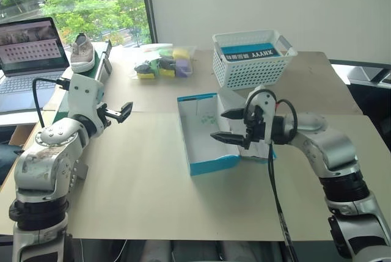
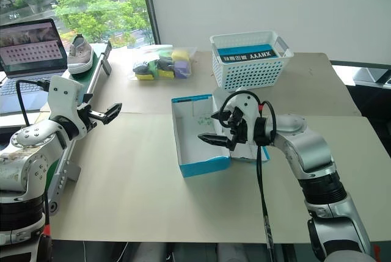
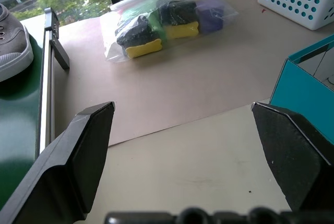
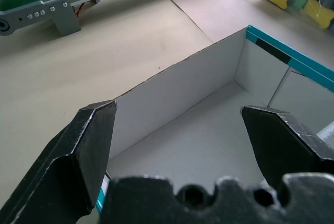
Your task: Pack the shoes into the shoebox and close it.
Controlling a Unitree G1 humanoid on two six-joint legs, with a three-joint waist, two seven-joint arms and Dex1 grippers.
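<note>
Two arms are reaching forward in the head views: the left gripper (image 1: 125, 113) is hovering wide open and empty over the tan cardboard-covered table (image 1: 146, 189), while the right gripper (image 1: 227, 126) is hanging wide open and empty over the open turquoise cardboard shoebox (image 1: 204, 165) (white inside). One grey canvas sneaker (image 1: 82, 52) is sitting on a green conveyor (image 1: 98, 69) far left. A white lattice plastic basket (image 1: 252, 59) is holding a card lettered "XHYYY". The left wrist view is showing a clear bag of coloured blocks (image 3: 166, 19).

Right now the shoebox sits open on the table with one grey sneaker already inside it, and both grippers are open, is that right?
Not quite: the shoebox is open but empty, as the right wrist view shows. The one grey sneaker in sight sits beside the laptop. The left gripper and right gripper are indeed open.
</note>
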